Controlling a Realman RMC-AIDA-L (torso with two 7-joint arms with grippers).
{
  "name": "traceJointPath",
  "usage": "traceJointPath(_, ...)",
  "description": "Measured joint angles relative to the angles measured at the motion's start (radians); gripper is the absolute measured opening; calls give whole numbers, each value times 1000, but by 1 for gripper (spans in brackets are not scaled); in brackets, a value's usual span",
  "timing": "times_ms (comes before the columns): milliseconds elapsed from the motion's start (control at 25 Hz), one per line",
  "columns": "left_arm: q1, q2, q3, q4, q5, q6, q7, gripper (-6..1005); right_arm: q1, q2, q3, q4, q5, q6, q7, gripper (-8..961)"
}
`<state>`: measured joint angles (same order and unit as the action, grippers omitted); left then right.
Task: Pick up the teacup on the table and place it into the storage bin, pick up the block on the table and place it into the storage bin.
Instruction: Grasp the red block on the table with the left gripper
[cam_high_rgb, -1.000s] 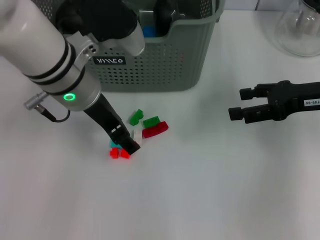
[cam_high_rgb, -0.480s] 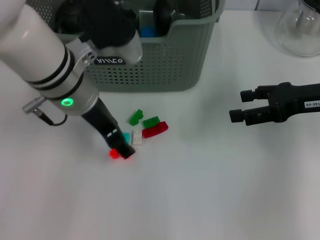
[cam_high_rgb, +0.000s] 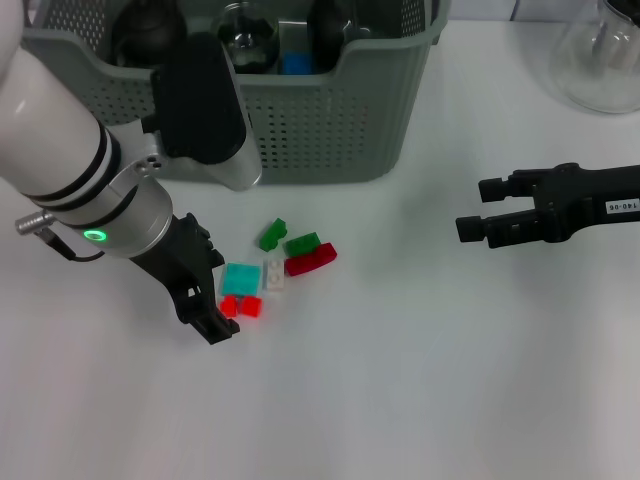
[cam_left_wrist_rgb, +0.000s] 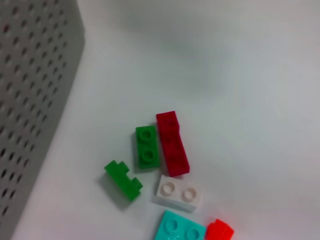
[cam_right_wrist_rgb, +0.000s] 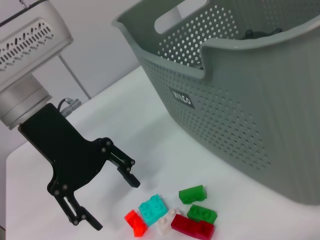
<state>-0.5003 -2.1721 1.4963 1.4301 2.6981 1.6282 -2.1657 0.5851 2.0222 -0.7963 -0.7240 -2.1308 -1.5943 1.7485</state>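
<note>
Your left gripper (cam_high_rgb: 205, 300) is wide open, holding nothing — several blocks (cam_high_rgb: 240, 278) lie on the tabletop (cam_high_rgb: 420, 380), none yet in the storage bin (cam_high_rgb: 330, 110).

The storage bin (cam_high_rgb: 330, 120) looked like matt grey-green moulded plastic, its walls pierced by rows of small round holes. The table (cam_high_rgb: 420, 380) was a smooth white surface with a faint sheen. The small blocks (cam_left_wrist_rgb: 167, 170) appeared to be glossy hard plastic with studded tops, in red, green, white and turquoise. The left gripper (cam_right_wrist_rgb: 107, 197) was matt black, with visible screw heads, below a smooth glossy white arm casing (cam_high_rgb: 50, 130). The right gripper (cam_high_rgb: 470, 208) was likewise matt black. A flask (cam_high_rgb: 600, 60) at far right looked like clear glass.
</note>
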Motion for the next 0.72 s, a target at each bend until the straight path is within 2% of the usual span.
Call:
traceJointPath(320, 1, 0, 21, -11, 0, -2, 90, 841, 3, 7, 2, 0, 0, 12, 9, 946)
traceJointPath(720, 3, -1, 70, -7, 0, -4, 123, 832, 6, 7, 2, 0, 0, 17, 13, 946)
